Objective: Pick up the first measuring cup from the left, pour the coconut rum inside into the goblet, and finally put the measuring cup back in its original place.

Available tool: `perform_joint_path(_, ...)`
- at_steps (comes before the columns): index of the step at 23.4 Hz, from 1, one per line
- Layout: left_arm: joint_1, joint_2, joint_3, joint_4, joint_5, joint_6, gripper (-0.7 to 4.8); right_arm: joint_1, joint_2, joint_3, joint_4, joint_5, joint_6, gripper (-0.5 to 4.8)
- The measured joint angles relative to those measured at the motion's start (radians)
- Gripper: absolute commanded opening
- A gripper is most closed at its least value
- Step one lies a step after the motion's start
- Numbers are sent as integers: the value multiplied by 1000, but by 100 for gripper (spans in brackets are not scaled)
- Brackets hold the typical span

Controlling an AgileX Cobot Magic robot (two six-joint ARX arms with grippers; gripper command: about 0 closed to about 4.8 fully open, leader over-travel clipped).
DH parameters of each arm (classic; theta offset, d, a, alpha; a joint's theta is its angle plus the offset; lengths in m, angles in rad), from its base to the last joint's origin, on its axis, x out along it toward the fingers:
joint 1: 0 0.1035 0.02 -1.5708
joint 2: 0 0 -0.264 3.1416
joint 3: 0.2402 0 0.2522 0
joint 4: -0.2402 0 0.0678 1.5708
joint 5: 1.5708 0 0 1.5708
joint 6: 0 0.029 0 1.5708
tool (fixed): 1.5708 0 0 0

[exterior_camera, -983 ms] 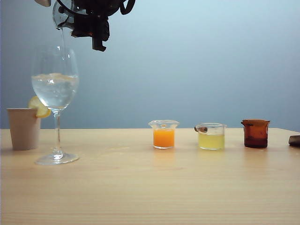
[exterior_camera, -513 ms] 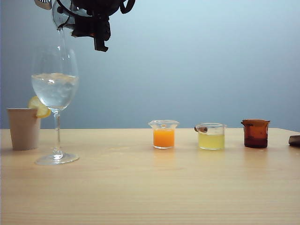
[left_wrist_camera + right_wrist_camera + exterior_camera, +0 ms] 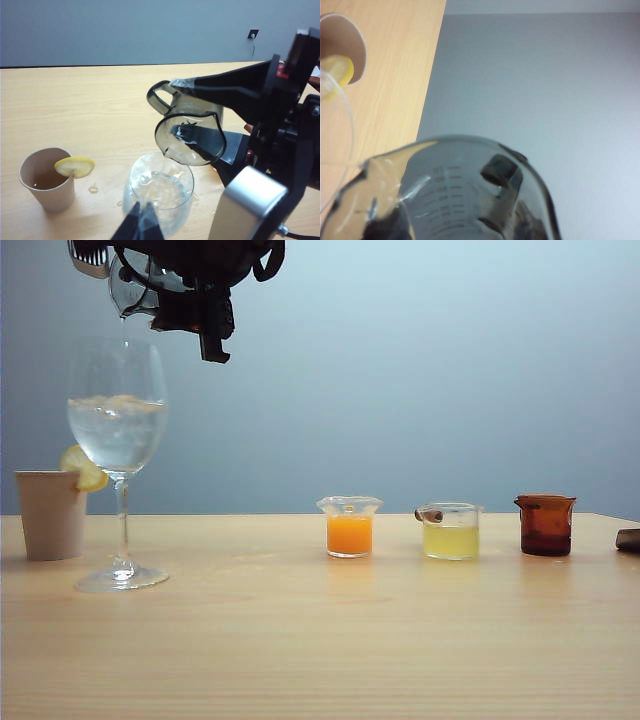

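The first measuring cup (image 3: 135,285), smoky grey and translucent, hangs tipped over with its spout above the goblet's rim, and my right gripper (image 3: 190,280) is shut on it at the top left of the exterior view. In the left wrist view the cup (image 3: 187,135) faces mouth-forward between the right gripper's (image 3: 176,107) black fingers (image 3: 225,87). The goblet (image 3: 118,420) stands on the table, its bowl about half full of clear coconut rum (image 3: 118,435). My left gripper (image 3: 140,220) is shut and empty, close in front of the goblet (image 3: 160,190). The lower part of the right wrist view is filled by the cup (image 3: 455,200).
A beige paper cup (image 3: 50,515) with a lemon slice (image 3: 85,470) stands left of the goblet. To the right stand cups of orange liquid (image 3: 350,528) and pale yellow liquid (image 3: 452,532), and an amber cup (image 3: 545,525). Droplets (image 3: 93,189) lie by the goblet.
The thin stream falling from the spout into the goblet a second ago has faded to almost nothing. The right gripper and cup have barely shifted.
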Motion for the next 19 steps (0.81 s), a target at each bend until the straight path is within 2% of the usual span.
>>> perform_joint_path(10, 0, 0, 0, 0, 0, 0, -4, 0, 0, 0, 0, 0, -58, 77)
perform_joint_path(17, 0, 0, 0, 0, 0, 0, -4, 0, 0, 0, 46, 16, 146, 76)
perform_joint_path(18, 0, 0, 0, 0, 0, 0, -4, -3, 1, 0, 100, 51, 267, 76)
perform_joint_path(19, 0, 0, 0, 0, 0, 0, -4, -6, 1, 0, 125, 67, 329, 76)
